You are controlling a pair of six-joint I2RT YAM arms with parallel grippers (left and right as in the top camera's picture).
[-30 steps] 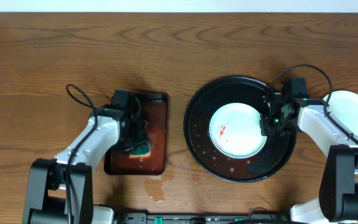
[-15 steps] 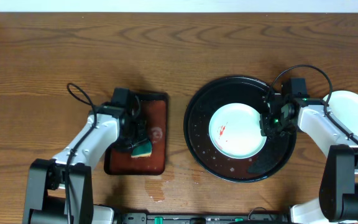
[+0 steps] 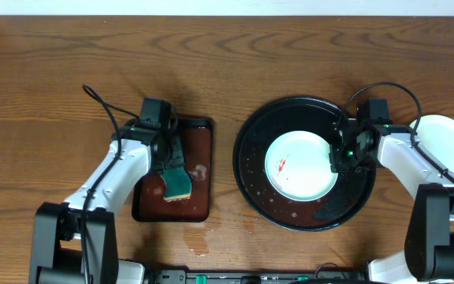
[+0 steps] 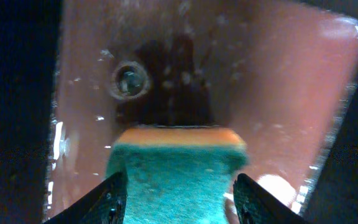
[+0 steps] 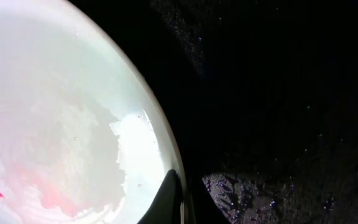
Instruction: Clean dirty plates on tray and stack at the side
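Waiting on the black tray (image 3: 251, 158), one smeared plate (image 3: 298, 166) is uncleaned; one clean plate (image 3: 448, 146) sits by the table's right edge. Meanwhile the left gripper (image 4: 180, 196) is closing on the sponge (image 4: 176, 177); whether the right gripper (image 3: 339, 158) grips is unclear.

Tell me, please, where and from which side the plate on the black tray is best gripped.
Probably grip the plate by its right rim, coming from the right, where the right hand sits. It lies flat and shallow in the tray, so only the thin edge offers a pinch.
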